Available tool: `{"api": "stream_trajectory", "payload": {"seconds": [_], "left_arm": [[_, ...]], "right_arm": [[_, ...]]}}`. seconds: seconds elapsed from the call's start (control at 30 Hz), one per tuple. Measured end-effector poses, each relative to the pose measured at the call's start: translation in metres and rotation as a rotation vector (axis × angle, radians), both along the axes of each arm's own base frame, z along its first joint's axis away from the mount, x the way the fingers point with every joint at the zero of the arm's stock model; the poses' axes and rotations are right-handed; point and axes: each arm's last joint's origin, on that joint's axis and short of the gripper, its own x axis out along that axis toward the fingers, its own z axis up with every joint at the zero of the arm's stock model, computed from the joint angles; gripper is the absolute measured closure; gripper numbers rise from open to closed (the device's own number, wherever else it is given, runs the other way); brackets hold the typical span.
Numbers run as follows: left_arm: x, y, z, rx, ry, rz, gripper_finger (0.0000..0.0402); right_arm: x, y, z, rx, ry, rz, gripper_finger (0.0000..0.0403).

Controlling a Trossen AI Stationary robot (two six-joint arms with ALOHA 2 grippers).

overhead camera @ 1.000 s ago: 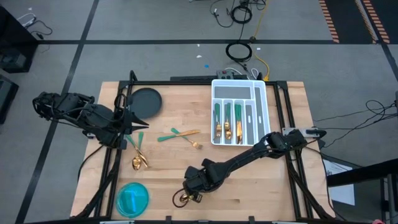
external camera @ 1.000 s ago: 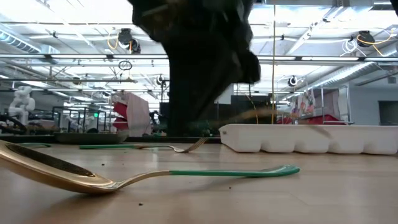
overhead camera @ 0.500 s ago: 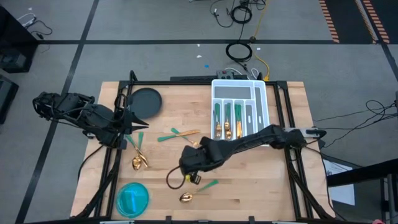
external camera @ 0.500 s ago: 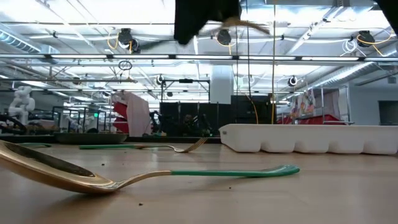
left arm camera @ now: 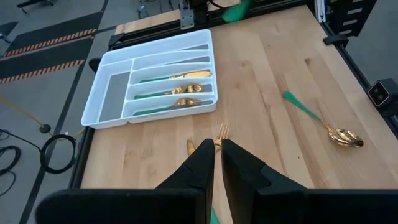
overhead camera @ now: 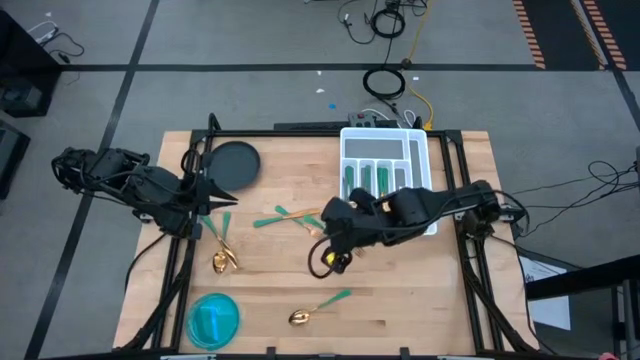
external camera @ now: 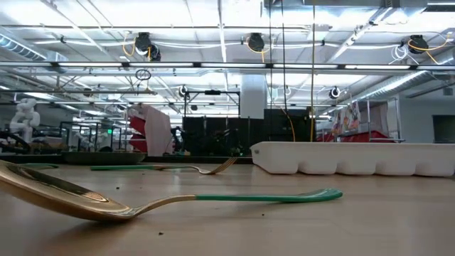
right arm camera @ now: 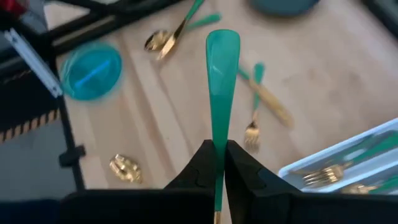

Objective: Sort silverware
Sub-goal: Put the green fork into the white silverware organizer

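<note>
silverware sorting is partly done. white tray already holds several gold-and-green pieces in its long slots, roughly three slots filled as far as the left wrist view shows.

right gripper is clenched on a green-handled utensil, handle pointing forward out of the fingers; its gold end is mostly hidden under the gripper, so can't tell if fork, spoon or knife. in the high view this gripper sits just beside the tray's near-left corner, over the bare table, not over a slot.

left gripper parked well left of the tray, near the dark round plate, fingers nearly together, nothing visibly between them.

left to sort, all left of the tray:
- fork and another crossed piece near the tray
- a spoon and a knife further left, by the left arm
- one spoon toward the front edge, big in the low view

blue round lid or dish well left of the tray at the front, not part of the sort.

judgement: somewhat under half done, held piece next to go in, about five loose pieces after that.
</note>
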Motion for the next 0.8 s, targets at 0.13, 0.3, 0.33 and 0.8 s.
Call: {"api": "stream_trajectory", "payload": {"seconds": [0.13, 0.3, 0.33, 0.8], "left_arm": [[0.000, 0.000, 0.001, -0.002, -0.009, 0.002, 0.0363], [0.001, 0.000, 0.001, 0.000, -0.010, 0.005, 0.0363], [0.000, 0.000, 0.001, 0.000, -0.009, 0.005, 0.0363], [0.001, 0.000, 0.001, -0.007, -0.014, 0.011, 0.0363]], "right_arm": [[-0.004, -0.003, 0.005, -0.016, -0.014, -0.019, 0.0403], [0.003, -0.007, -0.002, -0.005, -0.004, -0.066, 0.0403], [0.005, -0.010, -0.004, -0.011, -0.004, -0.086, 0.0403], [0.020, -0.077, -0.005, -0.071, -0.019, -0.275, 0.0403]]}}
